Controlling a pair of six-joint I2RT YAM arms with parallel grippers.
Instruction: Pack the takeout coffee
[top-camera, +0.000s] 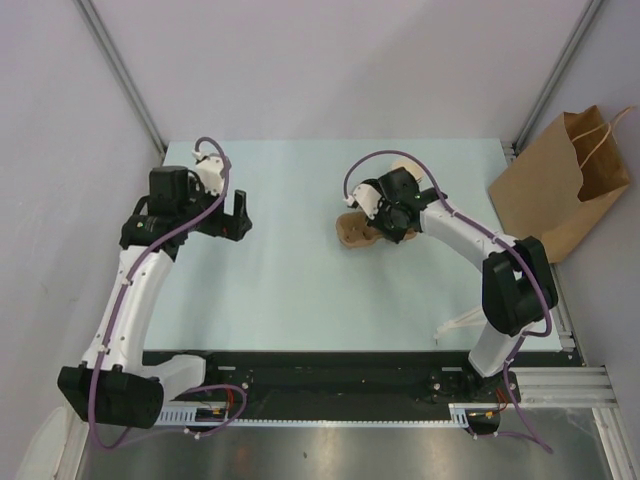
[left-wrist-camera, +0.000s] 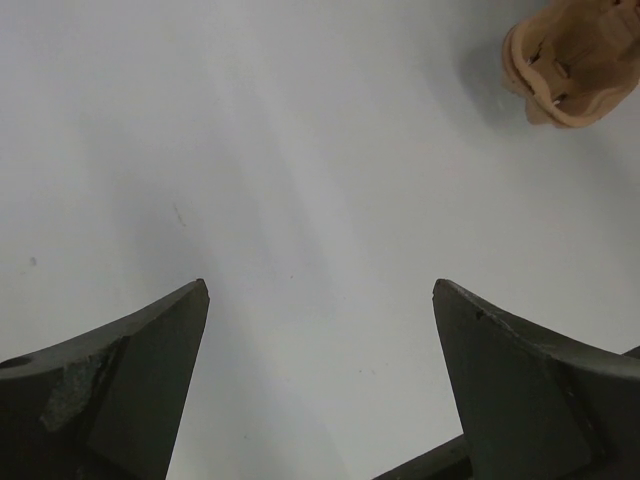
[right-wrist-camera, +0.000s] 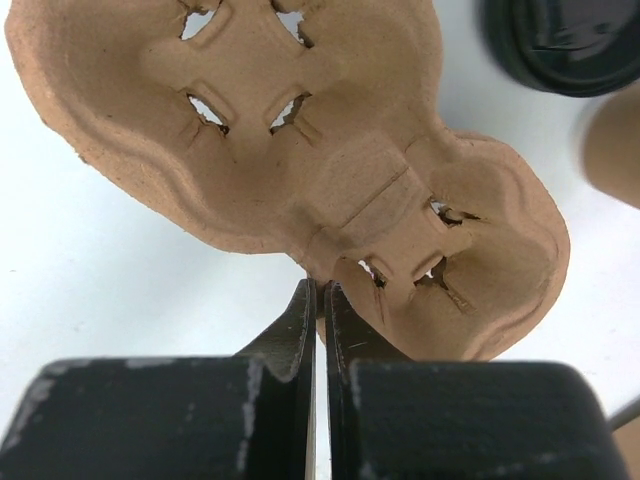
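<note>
The takeout coffee shows only in part: a pale rim behind my right wrist and a tan blur at the right wrist view's right edge. Just in front of it lies a brown pulp two-hole cup tray. My right gripper is shut on the near rim of this tray, which it pinches between the two holes. My left gripper hangs open over bare table on the left, far from the tray, with nothing between its fingers.
A small round black lid lies beside the tray and the cup. A brown paper bag with twine handles leans at the table's right back corner. Grey walls enclose the pale table at left and back.
</note>
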